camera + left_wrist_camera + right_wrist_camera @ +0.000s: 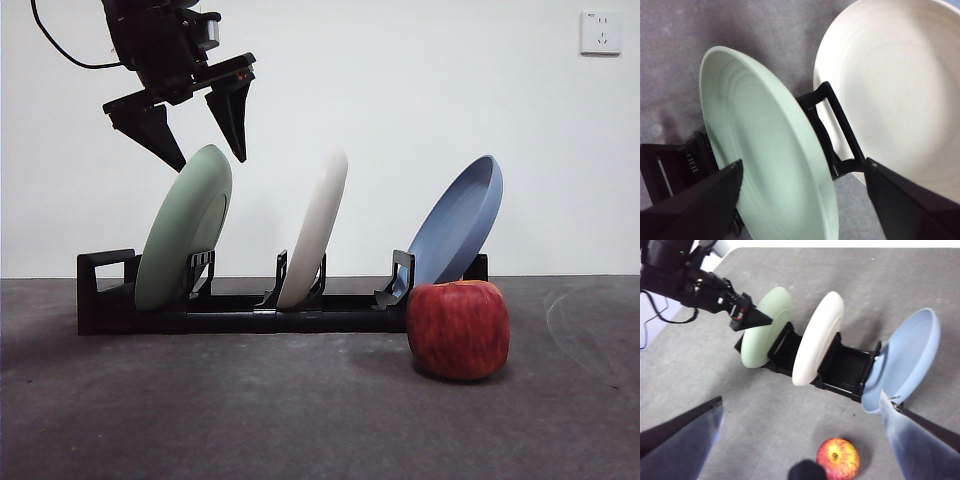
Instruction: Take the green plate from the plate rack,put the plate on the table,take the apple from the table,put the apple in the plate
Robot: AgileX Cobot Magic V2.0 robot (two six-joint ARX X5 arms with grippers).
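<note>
The left tool (208,150) hangs wide open and empty over the green plate (183,240), which leans in the plate rack (105,300) near the surface's back edge. A skewed closing could tip it against the cream plate (315,232). The right tool (800,440), open, waits above the apple (458,328).

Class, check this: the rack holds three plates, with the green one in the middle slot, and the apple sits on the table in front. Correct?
Not quite. The front view shows the green plate at the plate rack's end; the cream-white plate is in the middle. The apple is on the table.
</note>
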